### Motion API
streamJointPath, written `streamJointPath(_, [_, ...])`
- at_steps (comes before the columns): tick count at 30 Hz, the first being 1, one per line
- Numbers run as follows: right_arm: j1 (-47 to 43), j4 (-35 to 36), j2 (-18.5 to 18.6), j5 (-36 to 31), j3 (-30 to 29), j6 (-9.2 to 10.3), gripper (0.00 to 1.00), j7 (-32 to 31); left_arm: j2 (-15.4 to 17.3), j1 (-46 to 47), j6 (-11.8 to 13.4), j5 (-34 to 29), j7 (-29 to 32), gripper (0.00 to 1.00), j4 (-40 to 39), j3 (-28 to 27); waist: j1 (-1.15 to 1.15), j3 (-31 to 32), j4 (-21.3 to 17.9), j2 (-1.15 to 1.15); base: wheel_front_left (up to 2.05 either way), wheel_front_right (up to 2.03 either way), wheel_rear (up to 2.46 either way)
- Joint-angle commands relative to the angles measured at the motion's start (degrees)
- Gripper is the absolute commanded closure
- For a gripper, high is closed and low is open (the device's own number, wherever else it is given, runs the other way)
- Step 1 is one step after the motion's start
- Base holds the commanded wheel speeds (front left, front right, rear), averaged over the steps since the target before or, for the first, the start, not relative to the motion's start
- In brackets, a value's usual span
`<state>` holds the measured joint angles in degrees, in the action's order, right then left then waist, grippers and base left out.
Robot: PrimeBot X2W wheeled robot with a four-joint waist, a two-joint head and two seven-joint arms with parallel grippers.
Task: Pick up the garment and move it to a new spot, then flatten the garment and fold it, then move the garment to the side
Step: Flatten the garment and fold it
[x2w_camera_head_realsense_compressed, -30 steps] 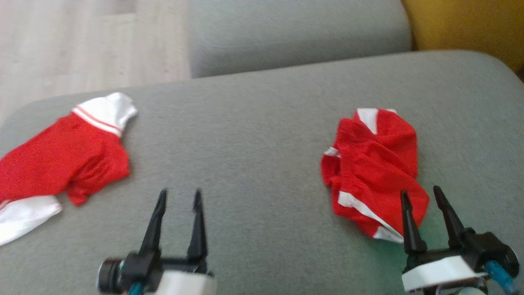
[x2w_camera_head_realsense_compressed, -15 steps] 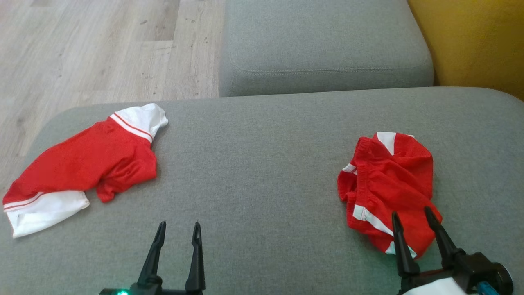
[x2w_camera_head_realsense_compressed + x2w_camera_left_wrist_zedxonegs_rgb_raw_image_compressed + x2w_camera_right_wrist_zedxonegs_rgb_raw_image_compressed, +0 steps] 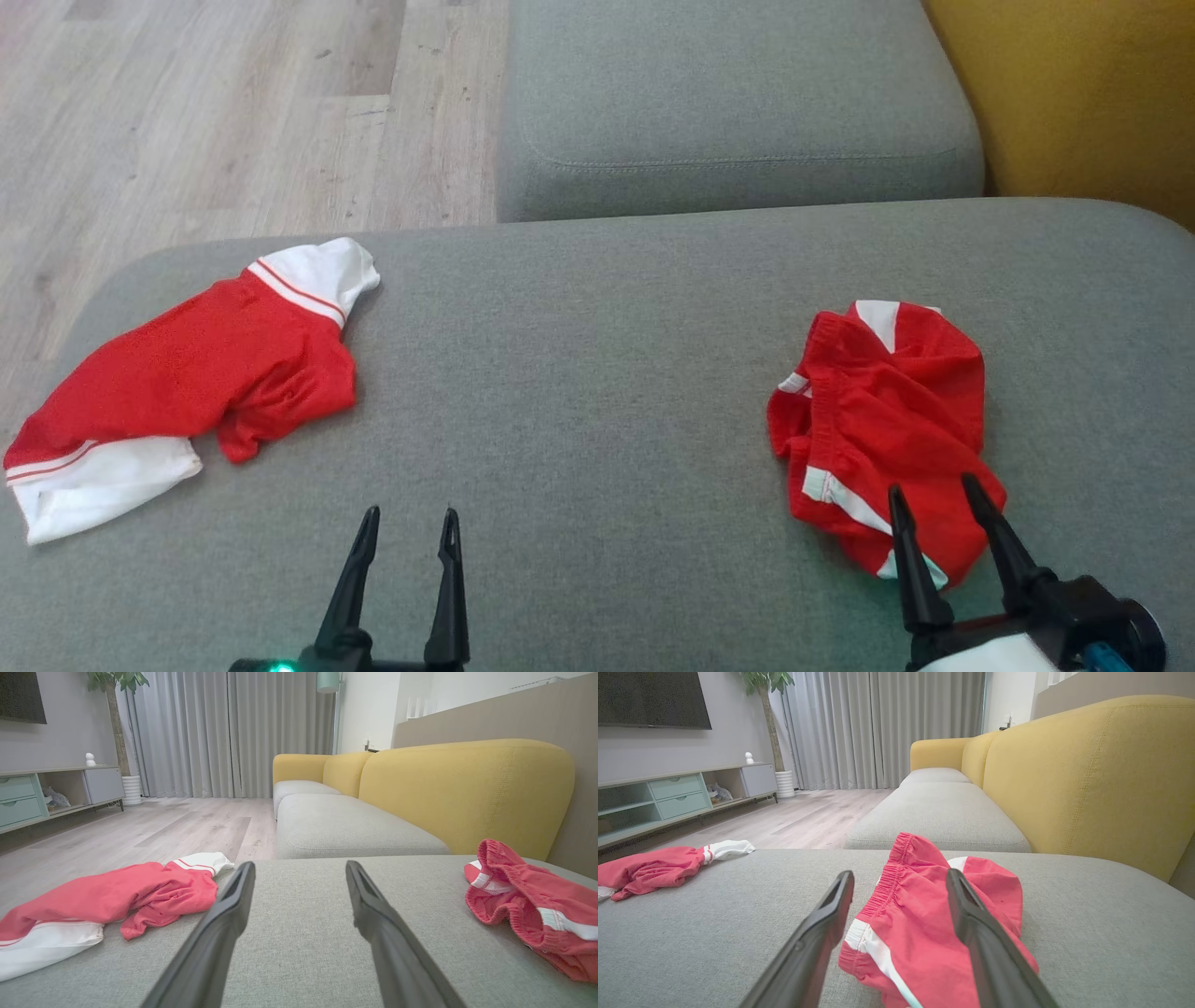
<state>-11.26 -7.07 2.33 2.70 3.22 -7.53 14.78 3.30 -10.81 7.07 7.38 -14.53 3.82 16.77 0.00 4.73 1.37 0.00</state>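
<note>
From my head view, the crumpled red shorts with white side stripes (image 3: pixel 887 401) lay at the right of the broad grey fabric sofa cushion (image 3: pixel 579 392). My right pincer (image 3: pixel 934 485) hung at their near edge, its two dark fingers parted and holding nothing. The rumpled red shirt with white sleeves (image 3: pixel 187 373) lay well apart at the left. My left pincer (image 3: pixel 412 513) stood over bare cushion between the two, likewise open and empty. I judged the shorts to be my garment, and the danger was a shallow bite: the cloth was bunched in layers, so closing on one loose fold could lift a part and drag the rest.

In my left wrist view, the fingers ran low and nearly level over the cushion, shirt to one side, shorts to the other.

In my right wrist view, the gathered waistband showed between the fingers, which pointed forward along the cushion; whether they touched the cloth I could not tell
</note>
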Motion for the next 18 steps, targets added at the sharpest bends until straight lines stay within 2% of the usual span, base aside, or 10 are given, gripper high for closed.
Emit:
streamJointPath(1, [1.3, 1.5, 0.5, 0.3, 1.1, 0.04, 0.00, 0.2, -0.4, 1.9, 0.3, -0.6, -0.5, 0.00, -1.5, -1.4, 0.00, -0.1, 0.2, 0.00, 0.00, 0.00, 0.00])
streamJointPath(12, [1.5, 1.3, 0.5, 0.2, 1.3, 0.04, 0.00, 0.2, -0.4, 2.2, 0.5, 0.0, -0.5, 0.00, -0.9, -0.3, 0.00, -0.4, -0.3, 0.00, 0.00, 0.00, 0.00])
streamJointPath(18, [1.8, 1.5, 0.5, 1.4, 0.8, 0.04, 0.00, 0.2, -0.4, 3.9, 0.0, 0.9, -0.5, 0.00, 1.2, 1.4, 0.00, -1.1, -3.8, 0.00, 0.00, 0.00, 0.00])
